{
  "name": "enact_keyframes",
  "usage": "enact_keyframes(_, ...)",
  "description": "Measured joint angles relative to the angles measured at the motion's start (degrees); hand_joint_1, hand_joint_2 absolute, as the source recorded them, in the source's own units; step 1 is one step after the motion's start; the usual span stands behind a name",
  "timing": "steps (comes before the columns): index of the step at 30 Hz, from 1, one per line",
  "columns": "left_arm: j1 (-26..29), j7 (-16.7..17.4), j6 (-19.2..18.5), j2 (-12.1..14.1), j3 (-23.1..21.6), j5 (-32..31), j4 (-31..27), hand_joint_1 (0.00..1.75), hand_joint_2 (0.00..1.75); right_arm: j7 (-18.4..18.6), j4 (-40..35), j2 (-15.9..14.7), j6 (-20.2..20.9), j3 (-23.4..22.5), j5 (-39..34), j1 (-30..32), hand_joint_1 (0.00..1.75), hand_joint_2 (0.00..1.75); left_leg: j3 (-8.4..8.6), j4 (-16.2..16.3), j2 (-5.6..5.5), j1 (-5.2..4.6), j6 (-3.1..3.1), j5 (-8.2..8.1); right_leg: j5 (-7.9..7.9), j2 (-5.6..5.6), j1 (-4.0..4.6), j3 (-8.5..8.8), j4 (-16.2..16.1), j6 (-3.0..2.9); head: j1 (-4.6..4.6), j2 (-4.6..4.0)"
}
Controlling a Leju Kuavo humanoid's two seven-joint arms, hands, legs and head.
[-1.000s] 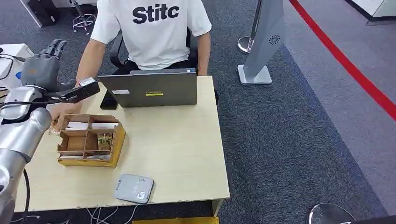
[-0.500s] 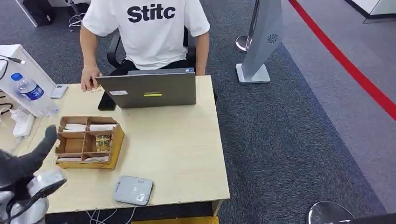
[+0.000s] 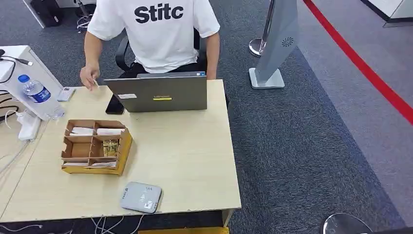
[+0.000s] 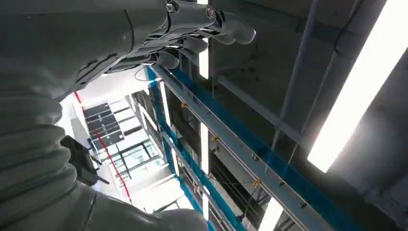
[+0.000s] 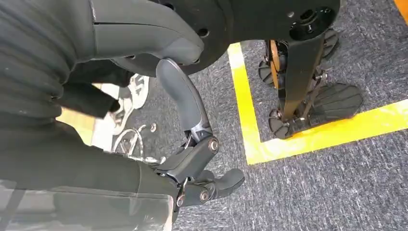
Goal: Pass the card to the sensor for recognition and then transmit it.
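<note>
The grey card sensor (image 3: 140, 197) lies flat near the table's front edge. Behind it sits a cardboard organiser (image 3: 95, 146) with cards in its compartments. A person in a white shirt (image 3: 156, 34) sits behind the laptop (image 3: 158, 92) and holds a small card (image 3: 95, 83) in a raised hand at the laptop's left. My left hand (image 4: 159, 33) points up at the ceiling in the left wrist view, fingers stretched out, holding nothing. My right hand (image 5: 192, 144) hangs over the carpet with its fingers apart and empty.
A water bottle (image 3: 39, 95), a phone (image 3: 65, 93) and a white power strip (image 3: 28, 126) lie along the table's left side. A grey stand (image 3: 272, 53) rises on the carpet to the right of the table (image 3: 195, 161). Yellow floor tape (image 5: 250, 120) runs under my right hand.
My left hand, near the organiser a second ago, drew back and left the head view. The person's hand now holds a card beside the laptop.
</note>
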Motion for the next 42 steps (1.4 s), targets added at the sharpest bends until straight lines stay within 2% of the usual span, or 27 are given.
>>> enact_keyframes(3, 3.31, 0.0, -0.09, -2.27, 1.14, 11.78, -3.55, 0.0, 1.75, 0.0, 0.0, 0.02, -0.64, -0.64, -0.31, 0.01, 0.0, 1.75, 0.12, 0.0, 0.12, -0.02, 0.01, -0.1, -0.01, 0.07, 0.0, 0.04, 0.0, 0.0, -0.02, 0.0)
enact_keyframes(4, 4.77, 0.0, -1.14, -3.46, 2.01, 16.66, -4.4, 0.0, 1.75, 0.0, 0.0, 0.02, -0.83, -0.94, -0.33, 0.08, 0.0, 1.75, 0.11, 0.0, 0.11, -0.03, 0.03, -0.11, -0.02, 0.06, 0.0, 0.04, 0.0, 0.01, -0.02, 0.0)
enact_keyframes(5, 5.98, 0.0, -3.42, -5.36, 3.74, 22.65, -4.6, 0.0, 1.75, -0.04, 0.0, 0.02, -1.03, -1.14, -0.46, 0.12, 0.0, 1.75, 0.11, 0.0, 0.08, -0.03, 0.04, -0.12, -0.05, 0.03, 0.0, 0.04, 0.0, 0.04, -0.02, 0.0)
enact_keyframes(6, 7.03, 0.0, -7.58, -7.27, 6.1, 28.06, -4.43, 0.0, 1.75, -0.2, 0.0, 0.02, -1.18, -1.42, -0.85, 0.11, 0.0, 1.75, 0.11, 0.01, 0.06, -0.05, 0.11, -0.16, -0.08, 0.01, -0.01, 0.03, -0.01, 0.08, 0.0, 0.0)
enact_keyframes(8, 8.0, 0.29, -13.23, -10.63, 11.77, 36.22, -1.33, 0.0, 1.75, -0.35, 0.0, 0.04, -1.29, -1.95, -1.03, 0.03, 0.0, 1.75, 0.14, 0.01, 0.06, -0.12, 0.13, -0.18, -0.14, 0.0, -0.05, 0.05, -0.02, 0.13, -0.02, 0.0)
enact_keyframes(12, 6.35, 5.36, -20.59, -13.99, 24.32, 39.35, 11.28, 0.0, 1.75, -0.35, 0.0, 0.22, -1.62, -2.76, -0.92, 0.06, 0.0, 1.75, 0.17, 0.0, 0.07, -0.12, 0.12, -0.17, -0.15, 0.02, -0.05, 0.05, -0.01, 0.15, -0.07, 0.0)
enact_keyframes(15, 2.94, 10.94, -27.81, -15.63, 33.38, 35.04, 24.03, 0.0, 1.75, 0.09, 0.0, 0.35, -1.75, -3.11, -0.72, 0.04, 0.0, 1.75, 0.23, -0.01, 0.09, -0.11, 0.1, -0.15, -0.15, 0.04, -0.04, 0.1, -0.01, 0.15, -0.07, 0.0)
enact_keyframes(17, 0.3, 12.85, -31.64, -15.58, 39.28, 30.86, 33.16, 0.0, 1.75, 0.37, 0.0, 0.44, -1.75, -3.41, -0.09, 0.03, 0.0, 1.75, 0.25, -0.01, 0.09, -0.12, 0.1, -0.15, -0.13, 0.04, -0.05, 0.12, -0.01, 0.12, -0.02, 0.0)
enact_keyframes(21, -5.21, 14.14, -34.88, -14.17, 48.6, 26.17, 52.21, 0.0, 1.75, 0.87, 0.0, 0.48, -1.49, -3.65, 0.96, 0.02, 0.0, 1.75, 0.25, -0.01, 0.04, -0.14, 0.11, -0.15, -0.14, -0.01, -0.06, 0.15, -0.01, 0.13, 0.0, 0.0)
enact_keyframes(24, -7.3, 15.08, -35.3, -12.65, 51.68, 23.97, 62.1, 0.0, 1.75, 1.01, 0.0, 0.48, -1.12, -3.65, 1.55, -0.09, 0.0, 1.75, 0.25, -0.01, 0.01, -0.15, 0.11, -0.15, -0.16, -0.04, -0.06, 0.18, -0.01, 0.16, -0.02, 0.0)
enact_keyframes(26, -9.35, 14.91, -35.03, -9.87, 53.86, 19.82, 73.78, 0.0, 1.75, 1.01, 0.0, 0.48, -0.68, -3.65, 2.3, -0.18, 0.0, 1.75, 0.25, 0.01, 0.01, -0.15, 0.12, -0.15, -0.15, -0.04, -0.06, 0.17, -0.01, 0.16, -0.02, 0.0)
enact_keyframes(28, -10.79, 16.81, -35.73, -6.78, 54.29, 15.32, 83.64, 0.0, 1.75, 0.96, 0.0, 0.46, -0.11, -3.65, 3.14, -0.21, 0.0, 1.75, 0.25, 0.01, 0.0, -0.17, 0.12, -0.15, -0.15, -0.06, -0.08, 0.17, -0.01, 0.16, -0.04, 0.0)
enact_keyframes(30, -11.98, 21.01, -37.81, -3.91, 54.27, 11.41, 92.09, 0.0, 1.75, 0.92, 0.0, 0.46, 0.7, -3.65, 4.05, -0.27, 0.0, 1.75, 0.26, 0.01, 0.01, -0.16, 0.12, -0.15, -0.15, -0.06, -0.07, 0.17, -0.01, 0.16, -0.04, 0.0)
enact_keyframes(32, -12.95, 24.43, -37.96, -2.47, 54.1, 8.14, 98.64, 0.0, 1.75, 0.79, -0.02, 0.46, 1.22, -3.65, 4.48, -0.27, 0.0, 1.75, 0.27, 0.01, 0.01, -0.16, 0.12, -0.15, -0.15, -0.05, -0.07, 0.17, -0.01, 0.16, -0.02, 0.0)
enact_keyframes(37, -14.01, 32.99, -36.04, -1.79, 51.14, 0.48, 108.5, 0.0, 1.75, 0.83, -0.02, 0.46, 1.94, -3.63, 6.01, -0.27, 0.0, 1.75, 0.25, 0.03, 0.01, -0.17, 0.13, -0.15, -0.14, -0.05, -0.08, 0.17, -0.01, 0.17, -0.02, 0.0)
enact_keyframes(39, -14.18, 35.98, -34.99, -1.77, 48.87, -3.28, 110.92, 0.0, 1.75, 0.96, -0.02, 0.46, 2.03, -3.59, 6.34, -0.27, 0.0, 1.75, 0.25, 0.04, 0.01, -0.18, 0.15, -0.16, -0.14, -0.05, -0.09, 0.17, -0.01, 0.18, -0.02, 0.0)
enact_keyframes(40, -14.19, 36.42, -34.82, -1.77, 48.15, -3.95, 111.49, 0.0, 1.75, 0.98, -0.02, 0.46, 2.03, -3.59, 6.36, -0.27, 0.0, 1.75, 0.25, 0.04, 0.01, -0.18, 0.15, -0.16, -0.14, -0.05, -0.09, 0.17, -0.01, 0.18, -0.02, 0.0)
enact_keyframes(42, -14.34, 40.29, -35.06, -1.86, 45.89, -6.82, 113.3, 0.0, 1.75, 1.14, -0.02, 0.46, 2.29, -3.52, 7.0, -0.27, 0.0, 1.75, 0.25, 0.04, 0.01, -0.18, 0.15, -0.16, -0.14, -0.05, -0.09, 0.17, -0.01, 0.18, -0.02, 0.0)
